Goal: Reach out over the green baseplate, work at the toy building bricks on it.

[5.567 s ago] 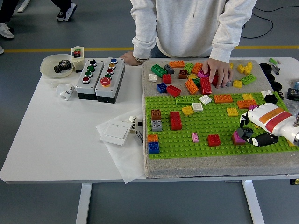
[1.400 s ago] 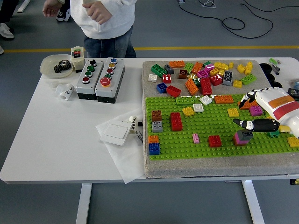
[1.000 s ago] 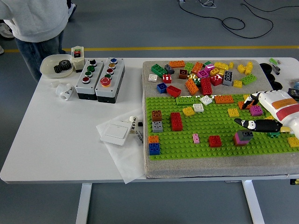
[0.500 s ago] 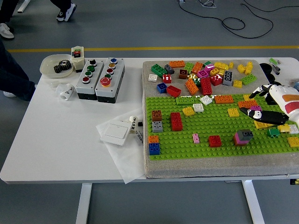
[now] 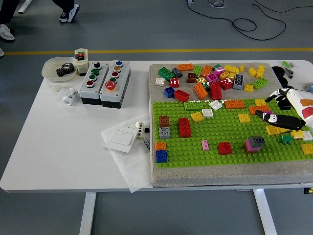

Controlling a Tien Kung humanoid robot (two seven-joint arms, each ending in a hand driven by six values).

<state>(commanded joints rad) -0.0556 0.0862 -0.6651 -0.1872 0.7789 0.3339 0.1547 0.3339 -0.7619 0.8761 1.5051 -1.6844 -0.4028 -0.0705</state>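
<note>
The green baseplate point(image 5: 230, 129) lies on a grey mat on the right half of the table. Several bricks are stuck on it, among them a magenta brick with a dark grey brick on top point(image 5: 255, 143), a red brick point(image 5: 224, 147) and a red stack point(image 5: 184, 126). A pile of loose bricks point(image 5: 215, 78) lies on the mat behind the plate. My right hand point(image 5: 272, 106) is over the plate's right edge, fingers spread, holding nothing, its black thumb point(image 5: 281, 120) pointing left. It is apart from the magenta and grey stack. The left arm is out of view.
Two grey button boxes point(image 5: 104, 82) and a bowl with gears point(image 5: 59, 68) stand at the back left. A white switch point(image 5: 120, 139) lies on paper left of the mat. Small yellow and green bricks point(image 5: 286, 136) sit under my right hand.
My right hand has drawn back to the right, away from the magenta and grey stack, which stays on the plate. The person has walked off to the left and out of view.
</note>
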